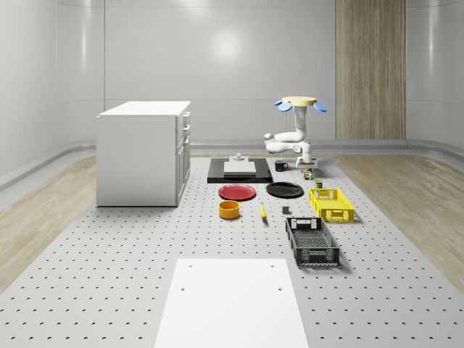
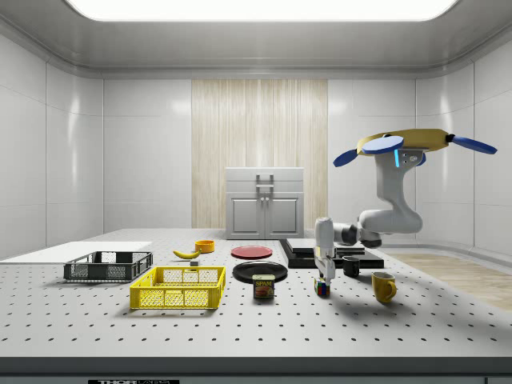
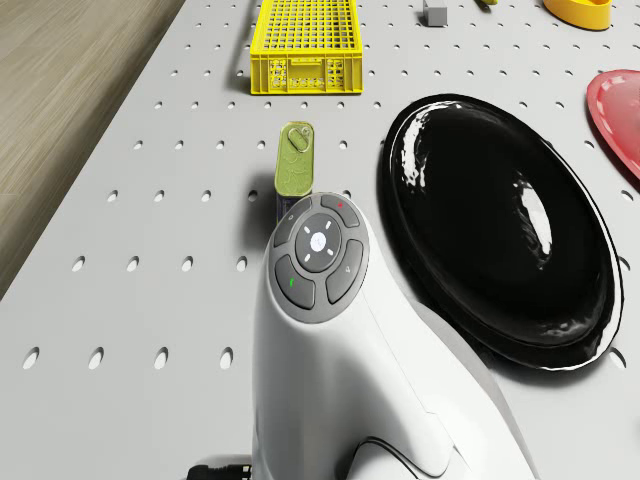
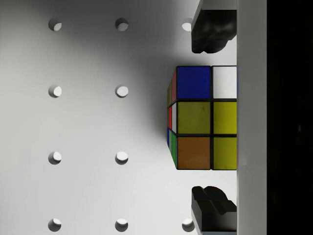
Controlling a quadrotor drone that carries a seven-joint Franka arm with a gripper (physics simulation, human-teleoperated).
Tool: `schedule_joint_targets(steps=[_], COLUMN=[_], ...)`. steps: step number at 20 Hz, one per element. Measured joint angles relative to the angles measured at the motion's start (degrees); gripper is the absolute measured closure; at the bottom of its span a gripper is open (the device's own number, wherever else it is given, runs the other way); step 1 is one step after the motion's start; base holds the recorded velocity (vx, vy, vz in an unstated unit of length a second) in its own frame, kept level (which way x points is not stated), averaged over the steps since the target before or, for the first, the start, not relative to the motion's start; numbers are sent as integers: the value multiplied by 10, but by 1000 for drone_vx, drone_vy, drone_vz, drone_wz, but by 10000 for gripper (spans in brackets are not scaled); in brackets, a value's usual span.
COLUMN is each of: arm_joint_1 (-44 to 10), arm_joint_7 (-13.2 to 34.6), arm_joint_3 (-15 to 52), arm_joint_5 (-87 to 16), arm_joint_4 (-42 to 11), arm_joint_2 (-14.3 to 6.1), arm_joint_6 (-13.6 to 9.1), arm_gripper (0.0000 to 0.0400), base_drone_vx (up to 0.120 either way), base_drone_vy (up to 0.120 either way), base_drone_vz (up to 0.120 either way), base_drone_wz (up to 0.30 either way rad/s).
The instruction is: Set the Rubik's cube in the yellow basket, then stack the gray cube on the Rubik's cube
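In the whole-scene view we see the drone (image 1: 299, 103) hovering above the far part of the bench (image 1: 109, 246), its arm reaching down so the pincer (image 1: 307, 172) hangs beyond the yellow basket (image 1: 331, 204). In the side view the pincer (image 2: 322, 278) sits just over the Rubik's cube (image 2: 322, 287), which rests on the bench beside a tin can (image 2: 263, 286), to the right of the yellow basket (image 2: 179, 288). In the drone view we see the can (image 3: 295, 160) between the arm and the basket (image 3: 303, 46), near a black plate (image 3: 497, 225). In the wrist view the fingers (image 4: 211, 32) are spread on either side of the Rubik's cube (image 4: 201, 118), not touching it.
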Motion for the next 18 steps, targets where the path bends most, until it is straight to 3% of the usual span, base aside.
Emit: schedule_joint_targets(steps=[11,14,18], arm_joint_1=[-37,-41,-44], arm_joint_7=[2,3,4], arm_joint_3=[-31,-37,-40], arm_joint_5=[-30,-34,-36], arm_joint_4=[41,45,48], arm_joint_2=[-12,-15,-19], arm_joint_6=[35,41,47], arm_gripper=[0,40,62], base_drone_vx=[0,0,0], base_drone_vy=[0,0,0], base_drone_vz=[0,0,0], base_drone_wz=[0,0,0])
